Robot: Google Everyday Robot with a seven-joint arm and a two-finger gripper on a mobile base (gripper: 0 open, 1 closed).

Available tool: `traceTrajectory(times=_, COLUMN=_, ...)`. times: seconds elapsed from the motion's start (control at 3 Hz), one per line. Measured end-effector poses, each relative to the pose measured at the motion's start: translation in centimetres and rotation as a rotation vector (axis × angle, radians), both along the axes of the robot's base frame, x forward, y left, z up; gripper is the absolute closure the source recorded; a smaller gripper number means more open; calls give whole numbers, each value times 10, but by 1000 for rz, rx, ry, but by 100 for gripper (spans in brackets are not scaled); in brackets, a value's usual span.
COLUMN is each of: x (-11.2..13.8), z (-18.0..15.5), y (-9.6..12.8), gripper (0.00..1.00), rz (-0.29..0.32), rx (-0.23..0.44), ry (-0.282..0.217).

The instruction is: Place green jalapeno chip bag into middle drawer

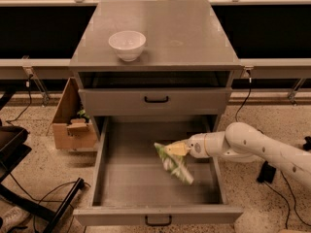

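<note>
The green jalapeno chip bag (174, 163) is falling from my gripper (178, 148) over the right half of the open middle drawer (111, 178). The bag droops down and to the right, with its lower end close to the drawer floor. The gripper reaches in from the right over the drawer's right wall, at the end of a white arm (252, 144). Its fingers are letting go of the bag's upper edge. The drawer is pulled out fully, and its grey floor is bare apart from the bag above it.
A white bowl (127, 43) stands on the cabinet top (184, 33). The grey drawer above (155, 101) is shut and has a black handle. A cardboard box (73, 125) sits on the floor to the left, and black cables and a chair base lie at the lower left.
</note>
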State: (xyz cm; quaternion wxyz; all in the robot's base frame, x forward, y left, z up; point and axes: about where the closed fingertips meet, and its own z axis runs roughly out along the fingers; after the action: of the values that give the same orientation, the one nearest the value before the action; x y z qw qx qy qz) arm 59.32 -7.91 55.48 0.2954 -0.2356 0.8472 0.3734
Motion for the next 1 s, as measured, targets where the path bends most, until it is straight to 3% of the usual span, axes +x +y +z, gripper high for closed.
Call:
traceTrajectory(times=0.33, x=0, z=0, y=0, gripper=0, rz=0, rx=0, ry=0)
traceTrajectory(times=0.67, x=0, z=0, y=0, gripper=0, rz=0, rx=0, ry=0)
traceTrajectory(times=1.0, x=-9, z=22, y=-4, gripper=0, rz=33, rx=35, ry=-45)
